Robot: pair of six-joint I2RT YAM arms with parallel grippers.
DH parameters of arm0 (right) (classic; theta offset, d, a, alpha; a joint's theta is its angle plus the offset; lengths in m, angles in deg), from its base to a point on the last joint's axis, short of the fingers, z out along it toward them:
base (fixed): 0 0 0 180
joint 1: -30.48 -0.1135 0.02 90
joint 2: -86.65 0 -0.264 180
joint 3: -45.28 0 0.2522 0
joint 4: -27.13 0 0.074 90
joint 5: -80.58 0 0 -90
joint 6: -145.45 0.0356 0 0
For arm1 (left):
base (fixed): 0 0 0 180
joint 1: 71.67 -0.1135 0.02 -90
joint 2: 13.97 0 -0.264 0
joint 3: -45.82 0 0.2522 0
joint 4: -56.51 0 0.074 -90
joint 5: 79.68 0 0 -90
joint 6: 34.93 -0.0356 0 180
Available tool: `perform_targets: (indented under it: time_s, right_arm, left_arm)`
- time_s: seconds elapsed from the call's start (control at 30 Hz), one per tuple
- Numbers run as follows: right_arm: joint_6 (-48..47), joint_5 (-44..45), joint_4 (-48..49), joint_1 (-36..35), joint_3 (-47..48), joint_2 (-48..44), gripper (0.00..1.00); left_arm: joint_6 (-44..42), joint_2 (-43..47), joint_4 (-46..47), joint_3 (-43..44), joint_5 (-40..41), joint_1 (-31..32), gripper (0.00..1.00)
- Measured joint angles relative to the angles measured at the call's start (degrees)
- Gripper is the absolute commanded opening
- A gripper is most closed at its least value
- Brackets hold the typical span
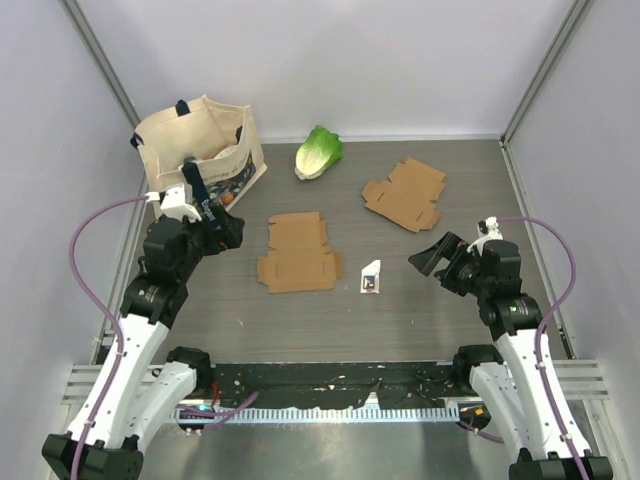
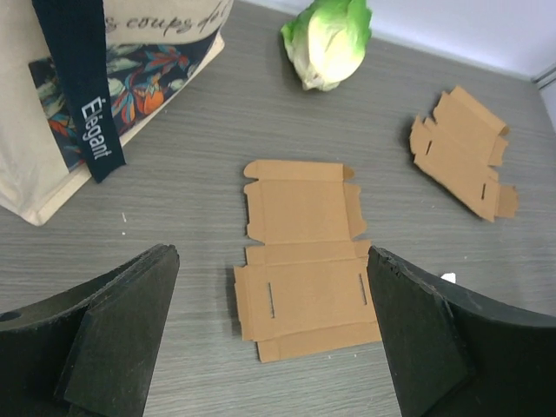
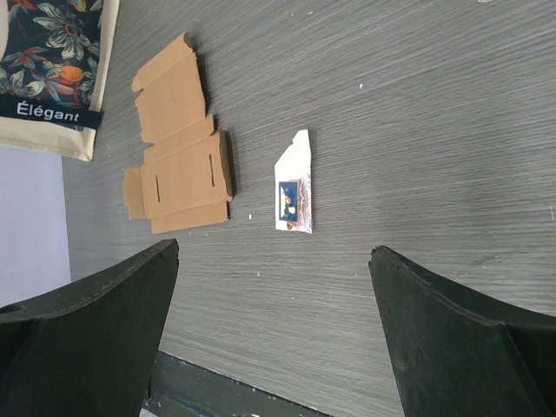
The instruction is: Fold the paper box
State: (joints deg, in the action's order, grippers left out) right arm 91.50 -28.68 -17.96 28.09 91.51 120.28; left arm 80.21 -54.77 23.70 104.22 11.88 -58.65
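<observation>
Left pincer (image 2: 271, 259) and right pincer (image 3: 274, 252) gape wide — gripping nothing

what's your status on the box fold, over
Left hand open, right hand open, both empty. Flat box blank lies unfolded between them. Small packet beside it, not touching.

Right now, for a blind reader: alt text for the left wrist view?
A flat cardboard box blank lies on the table, framed by the open left gripper. Beyond it sit a second blank, a lettuce and a tote bag.
</observation>
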Motion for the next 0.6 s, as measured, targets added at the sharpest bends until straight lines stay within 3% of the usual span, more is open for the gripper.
perform_targets:
  time_s: [0.23,0.43,0.5,0.6]
  right_arm:
    - [-0.6,-0.1,6.5,-3.7,-0.2,8.8,0.96]
    - [-0.1,5.9,13.6,-27.9,5.1,24.3,0.96]
    - [0.9,5.5,17.0,-33.5,5.8,28.0,0.95]
    - [2.6,5.2,21.3,-36.4,5.3,31.7,0.91]
  left_arm:
    - [0.2,-3.7,-0.1,0.0,-2.7,0.0,0.94]
    - [2.1,-3.6,-2.7,0.0,-4.2,0.0,0.95]
    - [4.2,-3.6,-5.4,0.0,-4.0,0.0,0.95]
    - [8.0,-3.4,-7.0,-1.8,-3.7,0.0,0.93]
